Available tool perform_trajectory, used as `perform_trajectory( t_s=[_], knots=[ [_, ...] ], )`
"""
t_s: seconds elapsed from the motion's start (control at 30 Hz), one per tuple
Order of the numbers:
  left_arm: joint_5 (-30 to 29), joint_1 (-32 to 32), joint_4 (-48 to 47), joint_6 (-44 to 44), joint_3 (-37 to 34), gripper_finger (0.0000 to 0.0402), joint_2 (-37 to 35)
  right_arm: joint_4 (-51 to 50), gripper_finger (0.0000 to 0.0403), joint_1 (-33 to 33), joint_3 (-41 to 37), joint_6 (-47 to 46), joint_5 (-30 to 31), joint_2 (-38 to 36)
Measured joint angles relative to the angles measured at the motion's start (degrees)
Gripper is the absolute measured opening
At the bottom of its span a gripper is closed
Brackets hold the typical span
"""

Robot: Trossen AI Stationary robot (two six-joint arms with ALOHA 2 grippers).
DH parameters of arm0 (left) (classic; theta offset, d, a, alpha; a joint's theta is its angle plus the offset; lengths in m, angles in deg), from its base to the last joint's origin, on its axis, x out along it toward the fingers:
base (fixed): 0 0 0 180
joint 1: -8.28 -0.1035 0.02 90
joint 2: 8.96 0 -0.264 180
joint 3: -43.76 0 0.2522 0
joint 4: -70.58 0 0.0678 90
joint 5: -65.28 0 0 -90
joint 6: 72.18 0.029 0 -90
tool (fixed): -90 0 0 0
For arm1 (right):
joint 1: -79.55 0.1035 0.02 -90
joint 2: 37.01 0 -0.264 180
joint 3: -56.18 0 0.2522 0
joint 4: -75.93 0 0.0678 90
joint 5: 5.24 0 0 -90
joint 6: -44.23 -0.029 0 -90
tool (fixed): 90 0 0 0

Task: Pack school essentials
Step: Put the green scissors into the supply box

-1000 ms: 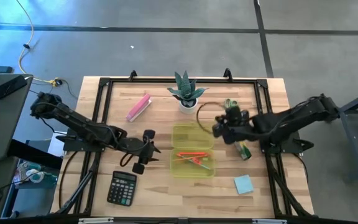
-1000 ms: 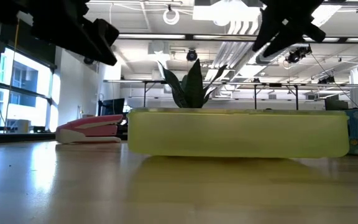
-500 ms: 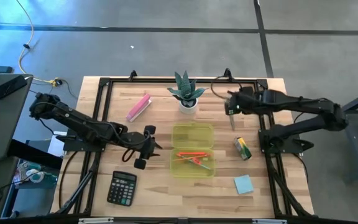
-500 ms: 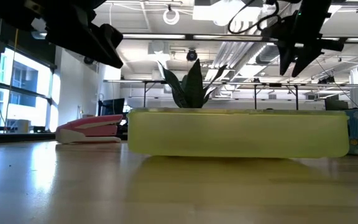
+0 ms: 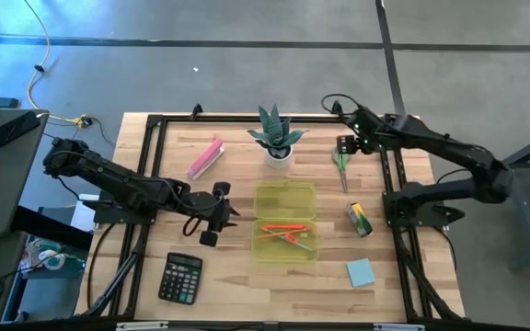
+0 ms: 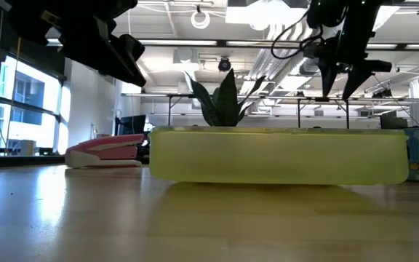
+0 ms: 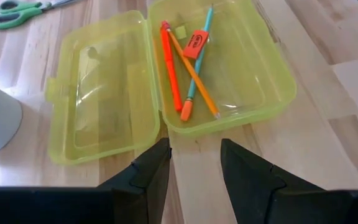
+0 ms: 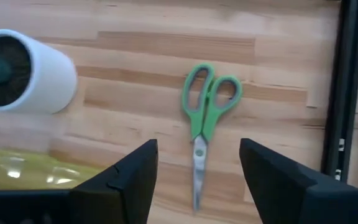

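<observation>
Right tool over scissors; left tool beside open case.
Right tool point(image 8: 194, 171), fingers wide and empty, hovers above green-handled scissors point(image 8: 205, 118) lying flat on the counter point(image 5: 228, 267). Left tool point(image 7: 194, 163), narrowly parted, faces the yellow-green case point(image 7: 166, 74) containing pencils.

At the centre of the high view the open pencil case point(image 5: 285, 222) is placed with pencils point(image 5: 286, 233) inside, the potted plant point(image 5: 275, 136) above it, scissors point(image 5: 341, 165) to the upper right, a note pad point(image 5: 361, 272) lower right, and the calculator point(image 5: 181, 278) lower left.
</observation>
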Motion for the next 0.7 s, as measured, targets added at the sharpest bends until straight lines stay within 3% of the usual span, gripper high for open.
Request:
perform_trajectory(
  t_s=[0.7],
  knots=[
    [0.0, 0.3, 1.7, 2.9, 0.0, 0.0131, 0.0, 7.1, 0.02, -10.5, -0.1, 10.0, -13.4, 21.8]
  ],
)
